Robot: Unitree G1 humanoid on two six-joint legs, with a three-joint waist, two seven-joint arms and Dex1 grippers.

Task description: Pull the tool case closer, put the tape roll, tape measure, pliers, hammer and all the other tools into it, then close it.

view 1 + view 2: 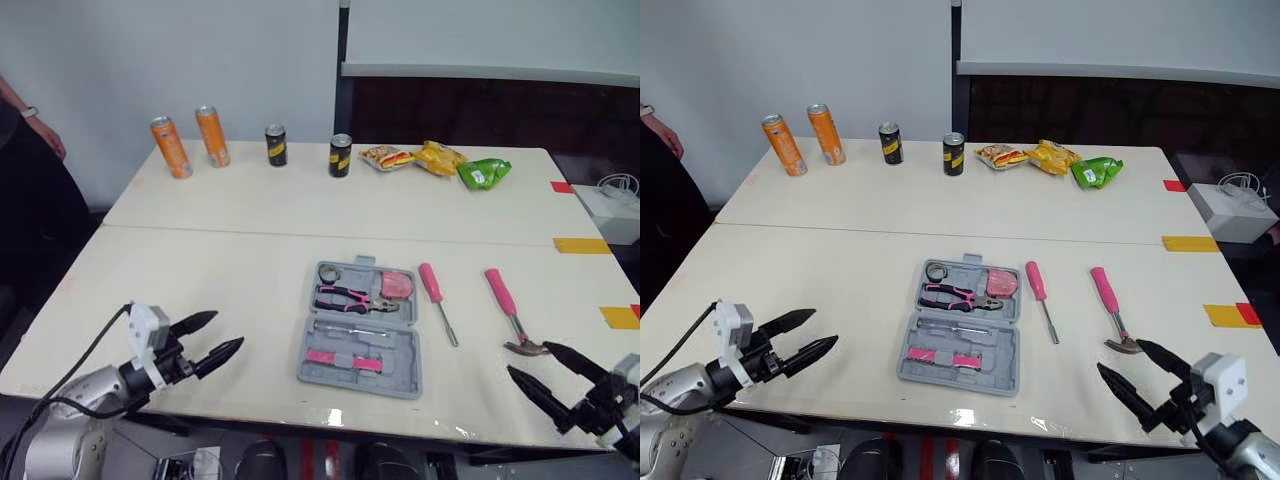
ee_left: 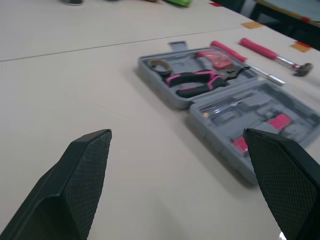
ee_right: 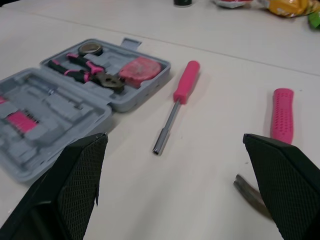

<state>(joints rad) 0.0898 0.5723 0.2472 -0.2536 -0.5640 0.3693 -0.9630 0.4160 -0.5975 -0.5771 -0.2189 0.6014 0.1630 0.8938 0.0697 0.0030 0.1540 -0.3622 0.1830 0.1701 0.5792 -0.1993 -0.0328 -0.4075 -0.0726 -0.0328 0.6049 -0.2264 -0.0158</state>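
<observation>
White wall, pale table, open tool case

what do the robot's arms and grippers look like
The left gripper and right gripper each have two black fingers tapering to points, with mesh-textured inner pads. A white boxy module sits on each wrist. The left forearm is silver-grey metal, and a black cable loops along it to the wrist.
</observation>
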